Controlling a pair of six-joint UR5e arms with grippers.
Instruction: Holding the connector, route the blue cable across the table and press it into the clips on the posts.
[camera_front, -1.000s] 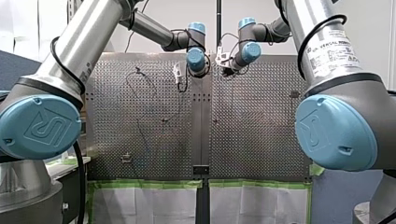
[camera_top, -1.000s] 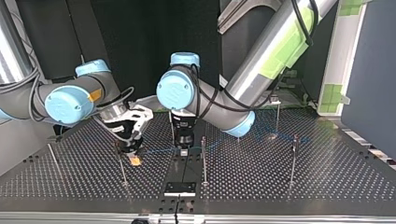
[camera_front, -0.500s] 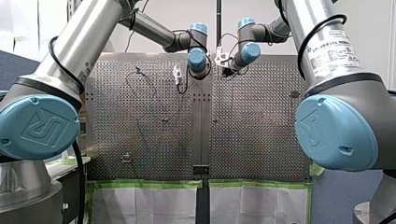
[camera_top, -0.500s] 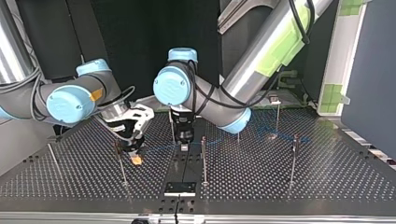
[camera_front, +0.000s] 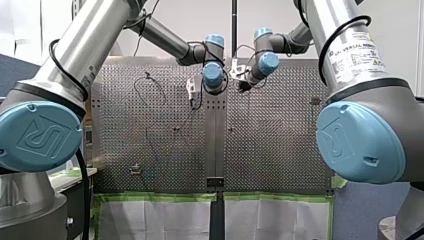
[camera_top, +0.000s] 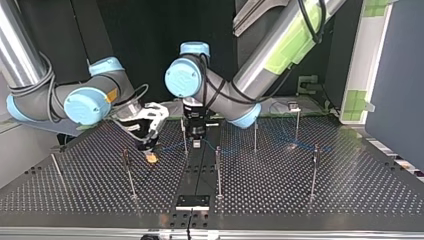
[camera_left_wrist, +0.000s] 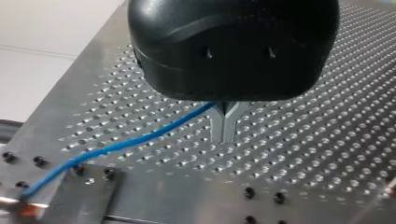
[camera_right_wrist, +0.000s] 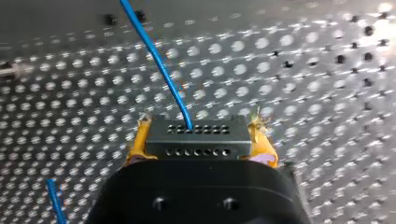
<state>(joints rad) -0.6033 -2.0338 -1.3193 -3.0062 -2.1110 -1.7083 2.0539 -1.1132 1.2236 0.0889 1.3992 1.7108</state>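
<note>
- Right tool (camera_right_wrist: 201, 140): clenched on the connector (camera_right_wrist: 195, 133), with yellow pads (camera_right_wrist: 137, 147) against its two short ends.
- Connector: a dark, flat block with two rows of small holes, held just above the table (camera_right_wrist: 303, 70).
- Cable (camera_right_wrist: 156, 60): blue and thin. It leaves the connector's far face and runs away over the table.
- Left tool (camera_left_wrist: 225, 122): its metal fingers (camera_left_wrist: 217, 126) point down at the table (camera_left_wrist: 327, 116) and are pressed together. They grip the cable (camera_left_wrist: 130, 142), which comes out from between them close to the black body and sags off to one side.
- Top view, tools: the right tool (camera_top: 150, 156) hangs at the left and the left tool (camera_top: 197, 142) near the middle. Both are low over the far half of the table (camera_top: 300, 200), near each other but apart.
- Top view, cable: a short blue span (camera_top: 172, 148) joins the two tools. Right of the left tool, a faint blue line runs on toward the far right.
- Posts: thin and upright.
  - One (camera_top: 184, 140) stands between the two tools, just beside the left tool.
  - One (camera_top: 129, 172) stands nearer than the right tool.
  - One (camera_top: 218, 170) stands near the middle.
  - Three more (camera_top: 255, 137) (camera_top: 297, 125) (camera_top: 313, 167) stand to the right.
- Whether the cable sits in any clip cannot be told.
</note>
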